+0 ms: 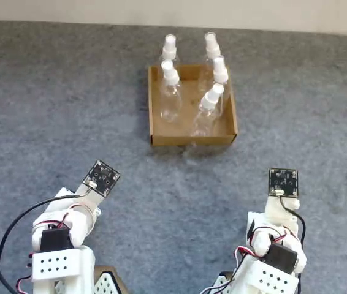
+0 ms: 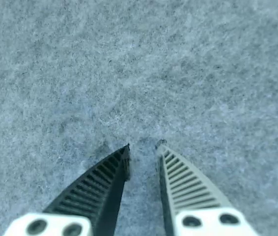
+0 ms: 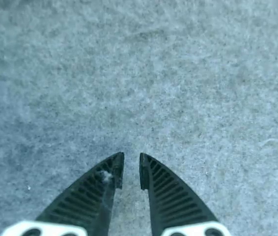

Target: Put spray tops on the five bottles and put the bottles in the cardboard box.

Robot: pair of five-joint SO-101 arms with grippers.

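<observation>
Within cardboard box, five clear bottles, white spray tops

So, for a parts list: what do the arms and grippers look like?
Both arms have white shells, black motors, red and black wires and a black square board at the wrist. A black cable loops off one. Left gripper: one black, one pale ribbed tapered finger; right gripper: both black.

Grey felt table cover, pale wall strip along far edge
</observation>
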